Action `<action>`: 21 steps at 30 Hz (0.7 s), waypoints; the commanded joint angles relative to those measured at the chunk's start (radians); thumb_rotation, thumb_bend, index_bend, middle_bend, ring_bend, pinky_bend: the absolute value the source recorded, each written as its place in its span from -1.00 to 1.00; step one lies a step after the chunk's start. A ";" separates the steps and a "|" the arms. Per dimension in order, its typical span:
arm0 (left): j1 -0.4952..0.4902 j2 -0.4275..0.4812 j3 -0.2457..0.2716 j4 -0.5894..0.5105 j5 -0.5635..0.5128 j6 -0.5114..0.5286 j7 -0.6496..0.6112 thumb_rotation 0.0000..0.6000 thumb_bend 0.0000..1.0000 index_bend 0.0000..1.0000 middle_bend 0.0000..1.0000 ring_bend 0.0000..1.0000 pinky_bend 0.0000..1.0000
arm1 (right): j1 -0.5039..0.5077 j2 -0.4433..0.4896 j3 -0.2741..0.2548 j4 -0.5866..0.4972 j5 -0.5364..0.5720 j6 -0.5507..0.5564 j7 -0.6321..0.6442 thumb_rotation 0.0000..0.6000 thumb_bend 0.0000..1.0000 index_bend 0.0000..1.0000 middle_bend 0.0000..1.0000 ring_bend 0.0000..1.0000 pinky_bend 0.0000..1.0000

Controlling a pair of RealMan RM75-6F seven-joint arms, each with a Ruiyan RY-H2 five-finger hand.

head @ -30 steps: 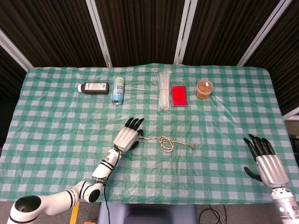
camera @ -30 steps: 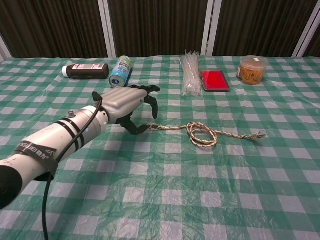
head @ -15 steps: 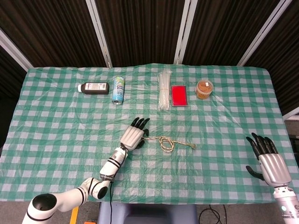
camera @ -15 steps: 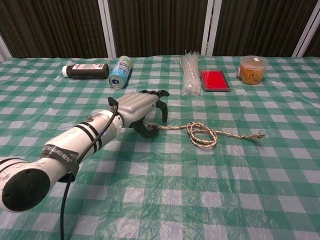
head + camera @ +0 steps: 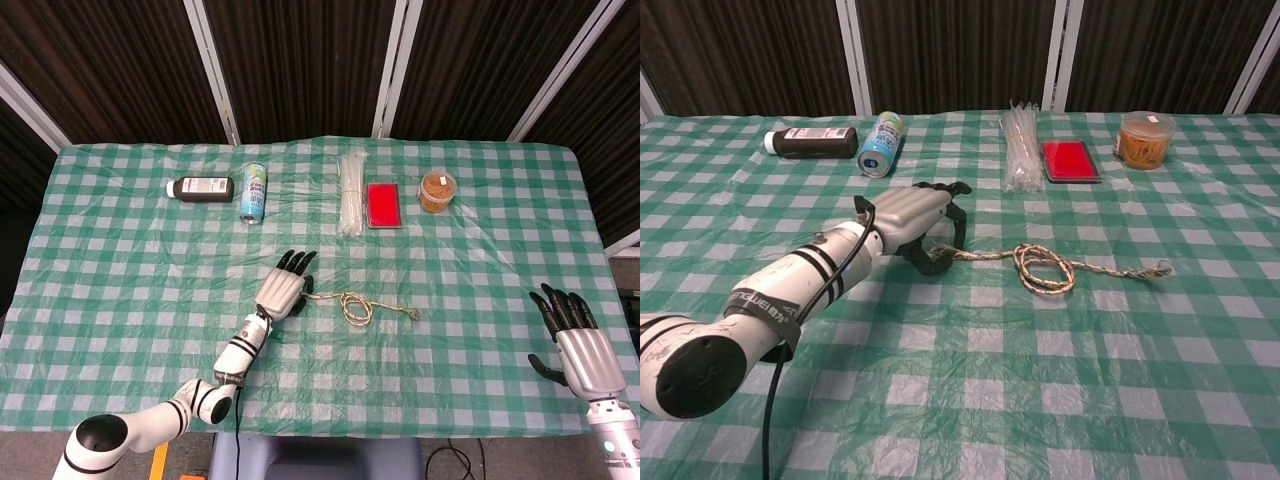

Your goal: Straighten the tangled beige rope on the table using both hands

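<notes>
The beige rope (image 5: 356, 306) lies on the checked cloth, knotted into a small loop (image 5: 1044, 268) at its middle, with a frayed tail (image 5: 1158, 268) pointing right. My left hand (image 5: 285, 290) rests at the rope's left end, its fingers (image 5: 950, 192) arched above it. The thumb (image 5: 927, 262) sits right beside the rope's tip, and nothing is visibly clamped. My right hand (image 5: 580, 345) hangs open with fingers spread at the table's front right corner, far from the rope. The chest view does not show it.
Along the back of the table (image 5: 130, 260) lie a dark bottle (image 5: 203, 188), a blue can (image 5: 254, 192), a bundle of white cable ties (image 5: 350, 195), a red box (image 5: 383, 204) and a tub (image 5: 437, 190) of orange contents.
My left hand advanced to the rope's left end, then eased back a little with its fingers arching more. The right hand drifted slightly to the right. The rope has not moved.
</notes>
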 commanded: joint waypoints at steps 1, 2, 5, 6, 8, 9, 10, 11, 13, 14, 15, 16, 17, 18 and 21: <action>-0.002 -0.001 0.001 0.001 -0.003 -0.001 -0.002 1.00 -0.13 0.03 -0.98 -1.00 -1.00 | 0.000 -0.001 0.000 0.001 0.000 0.001 -0.001 1.00 -0.35 -1.00 -1.00 -1.00 -1.00; -0.002 -0.002 0.001 0.001 -0.003 0.002 -0.005 1.00 -0.14 0.04 -0.98 -1.00 -1.00 | 0.000 -0.001 0.000 0.002 0.000 0.000 -0.002 1.00 -0.35 -1.00 -1.00 -1.00 -1.00; -0.001 -0.006 0.005 0.006 0.003 0.016 -0.019 1.00 -0.13 0.08 -0.95 -1.00 -0.99 | 0.001 -0.003 0.001 0.003 -0.001 -0.001 -0.003 1.00 -0.35 -1.00 -1.00 -1.00 -1.00; -0.001 -0.008 0.006 0.009 0.004 0.018 -0.023 1.00 -0.12 0.10 -0.94 -1.00 -0.98 | 0.001 -0.003 0.002 0.003 -0.001 0.000 -0.002 1.00 -0.35 -1.00 -1.00 -1.00 -1.00; -0.002 -0.009 0.008 0.014 0.005 0.022 -0.026 1.00 -0.11 0.15 -0.93 -1.00 -0.97 | 0.000 -0.002 0.003 0.004 -0.001 0.003 -0.001 1.00 -0.35 -1.00 -1.00 -1.00 -1.00; -0.001 -0.010 0.009 0.016 0.007 0.027 -0.030 1.00 -0.10 0.17 -0.92 -1.00 -0.97 | 0.001 -0.002 0.004 0.005 0.001 0.003 0.000 1.00 -0.35 -1.00 -1.00 -1.00 -1.00; -0.001 -0.010 0.010 0.017 0.009 0.031 -0.034 1.00 -0.09 0.19 -0.92 -1.00 -0.97 | 0.001 -0.003 0.005 0.005 0.002 0.002 -0.001 1.00 -0.35 -1.00 -1.00 -1.00 -1.00; 0.000 -0.010 0.011 0.017 0.011 0.035 -0.038 1.00 -0.08 0.20 -0.91 -1.00 -0.97 | 0.002 -0.004 0.005 0.006 0.003 0.000 -0.001 1.00 -0.35 -1.00 -1.00 -1.00 -1.00; 0.006 -0.009 0.017 0.018 0.016 0.046 -0.043 1.00 -0.05 0.22 -0.91 -1.00 -0.97 | 0.007 -0.007 0.005 0.010 -0.001 -0.007 -0.004 1.00 -0.35 -1.00 -1.00 -1.00 -1.00; 0.007 -0.007 0.019 0.016 0.018 0.051 -0.045 1.00 0.00 0.22 -0.91 -1.00 -0.97 | 0.012 -0.009 0.004 0.012 -0.004 -0.012 -0.005 1.00 -0.35 -1.00 -1.00 -1.00 -1.00; 0.010 -0.003 0.023 0.012 0.020 0.052 -0.043 1.00 0.06 0.22 -0.91 -1.00 -0.97 | 0.019 -0.013 0.005 0.014 -0.009 -0.020 -0.004 1.00 -0.35 -1.00 -1.00 -1.00 -1.00; 0.012 0.001 0.026 0.007 0.020 0.053 -0.040 1.00 0.11 0.23 -0.91 -1.00 -0.96 | 0.027 -0.017 0.008 0.015 -0.012 -0.026 -0.004 1.00 -0.35 -0.99 -1.00 -1.00 -1.00; 0.015 0.006 0.029 0.000 0.022 0.055 -0.036 1.00 0.13 0.23 -0.91 -1.00 -0.96 | 0.038 -0.021 0.011 0.017 -0.018 -0.034 -0.008 1.00 -0.35 -0.97 -1.00 -1.00 -1.00; 0.020 0.013 0.033 -0.012 0.024 0.063 -0.031 1.00 0.14 0.23 -0.91 -1.00 -0.96 | 0.057 -0.025 0.017 0.019 -0.024 -0.053 -0.017 1.00 -0.35 -0.92 -1.00 -1.00 -1.00; 0.041 0.034 0.045 -0.051 0.027 0.080 -0.026 1.00 0.14 0.23 -0.91 -1.00 -0.96 | 0.110 -0.040 0.046 0.014 -0.023 -0.100 -0.046 1.00 -0.35 -0.70 -1.00 -1.00 -1.00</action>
